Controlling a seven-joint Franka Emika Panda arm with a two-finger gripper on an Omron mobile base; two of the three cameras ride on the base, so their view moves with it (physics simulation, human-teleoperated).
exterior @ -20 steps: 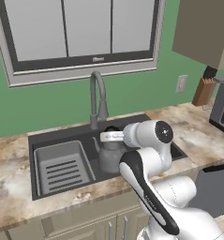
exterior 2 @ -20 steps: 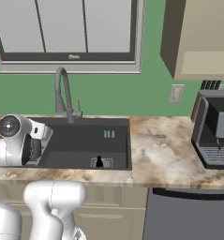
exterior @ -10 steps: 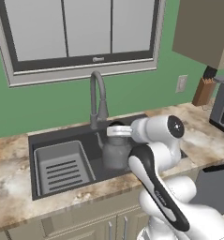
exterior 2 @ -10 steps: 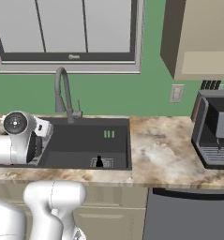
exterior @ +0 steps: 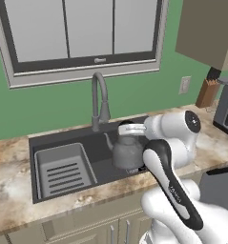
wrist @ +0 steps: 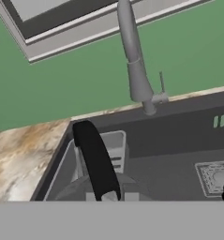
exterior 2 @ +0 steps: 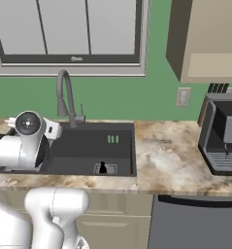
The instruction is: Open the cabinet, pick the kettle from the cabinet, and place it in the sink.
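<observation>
Nearest to me, my pincer (exterior: 126,129) is clamped on the arched loop handle of the kettle (exterior: 127,153), which hangs under my hand over the sink (exterior: 101,143), low in the basin's right half. In the hand view that handle (wrist: 95,159) runs up the middle as a dark curved bar, with the kettle's grey lid (wrist: 97,190) just below it.

The basin itself is dark and rectangular. Its left part holds the grey ribbed tray (exterior: 62,170), which sits clear of the kettle. From the right base view I see the drain (exterior 2: 104,168) near the front wall and small green slots (exterior 2: 113,139) on the back wall.

The marbled counter (exterior: 15,209) rims the sink on all sides; the front lip is narrow, and there is a wider stretch on the right (exterior 2: 171,160). Behind the basin the tall arched faucet (exterior: 100,100) rises close to the kettle's spout side. Beyond it stand the green wall and the window (exterior: 82,35). Far right are the coffee machine (exterior 2: 223,133), a wall outlet (exterior 2: 183,97) and the cabinet (exterior 2: 207,39) overhead.
</observation>
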